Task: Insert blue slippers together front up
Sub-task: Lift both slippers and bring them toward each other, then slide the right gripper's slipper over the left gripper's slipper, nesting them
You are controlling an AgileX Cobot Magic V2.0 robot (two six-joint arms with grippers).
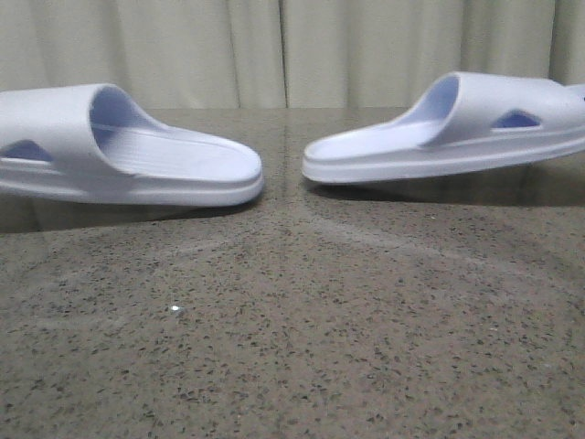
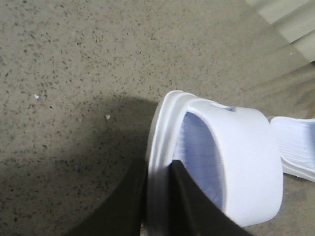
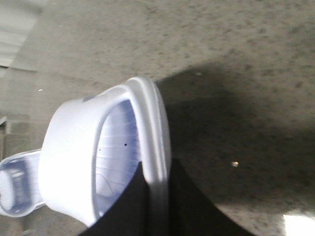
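Two blue slippers heel to heel over a speckled stone table point(image 1: 292, 347), toes pointing outward. On the left, the left slipper point(image 1: 128, 146), strap end cut off by the frame edge, sole held slightly above the tabletop. On the right, the right slipper point(image 1: 448, 128) — tilted, heel low and close to the surface, strap end raised. A narrow gap between the two heels, not touching. Nothing inside either strap opening; only ribbed footbed visible.

Left gripper point(image 2: 157, 201) closed on the left slipper's toe-end rim, one dark finger point(image 2: 194, 206) inside against the footbed, the other outside. Right gripper point(image 3: 156, 206) likewise clamped on the right slipper's rim, one finger point(image 3: 123, 206) inside, one out.

Broad bare tabletop in front of both slippers — curtain point(image 1: 292, 46) just behind the far table edge.
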